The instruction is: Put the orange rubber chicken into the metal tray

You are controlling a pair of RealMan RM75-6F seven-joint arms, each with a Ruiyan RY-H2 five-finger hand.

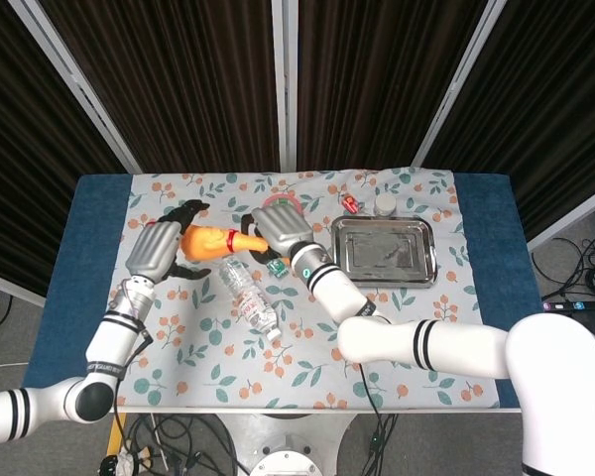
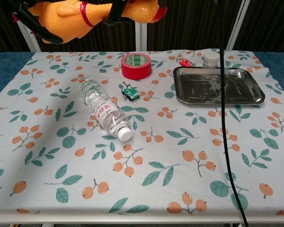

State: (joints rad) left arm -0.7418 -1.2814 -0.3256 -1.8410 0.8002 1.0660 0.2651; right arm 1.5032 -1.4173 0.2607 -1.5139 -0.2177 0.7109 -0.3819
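Now the right hand (image 1: 281,230) holds the orange rubber chicken (image 1: 211,242), red band at its neck, aloft left of the metal tray (image 1: 428,260).

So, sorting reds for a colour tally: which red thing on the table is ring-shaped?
The roll of red tape, a ring behind the bottle; the small red item isn't.

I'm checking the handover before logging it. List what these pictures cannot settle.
- Left hand: head view shows its fingers spread open; whether they touch the rubber chicken is unclear.
- Chest view: the chicken is cut by the top edge.
- Small jar behind the metal tray: contents too small.
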